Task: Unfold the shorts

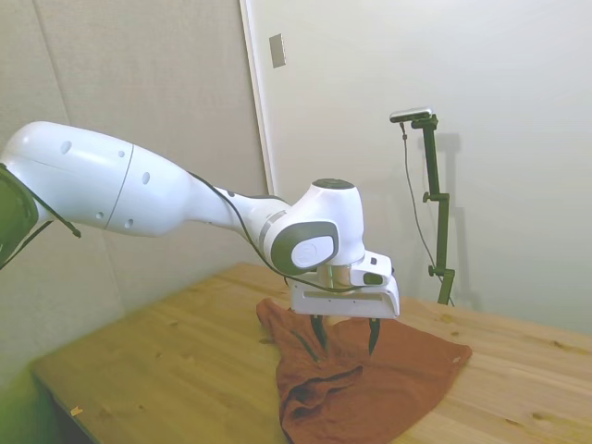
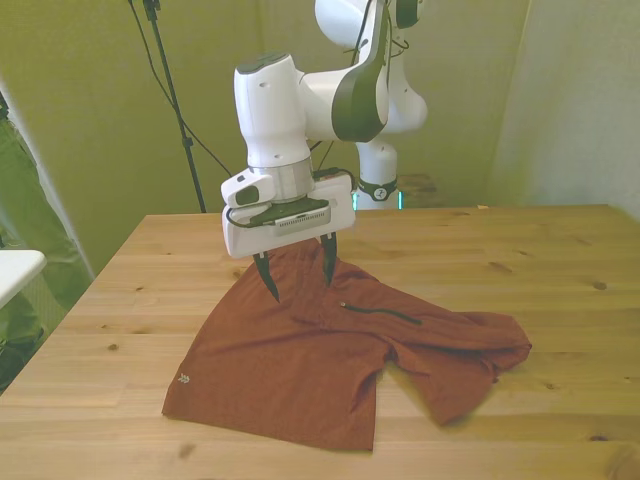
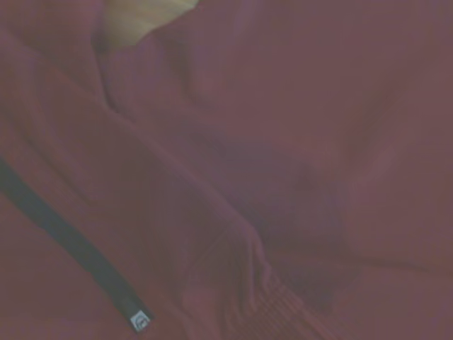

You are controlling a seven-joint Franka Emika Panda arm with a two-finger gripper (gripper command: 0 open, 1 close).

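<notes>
My tool [image 2: 298,272] hangs with its fingers apart, empty, just above the rust-brown soft cloth shorts [image 2: 330,355] on the wooden desk [image 2: 560,260]. The garment lies directly below me, its long axis running toward the front view's right, where one leg is bunched.

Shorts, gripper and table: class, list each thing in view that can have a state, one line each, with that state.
shorts: lying on the table, partly folded, one leg flat, the other bunched toward the front view's right.
zipper: closed, a dark line across the cloth.
gripper: open, fingers pointing down just over the shorts, holding nothing.
table: bare wood around the shorts.
</notes>
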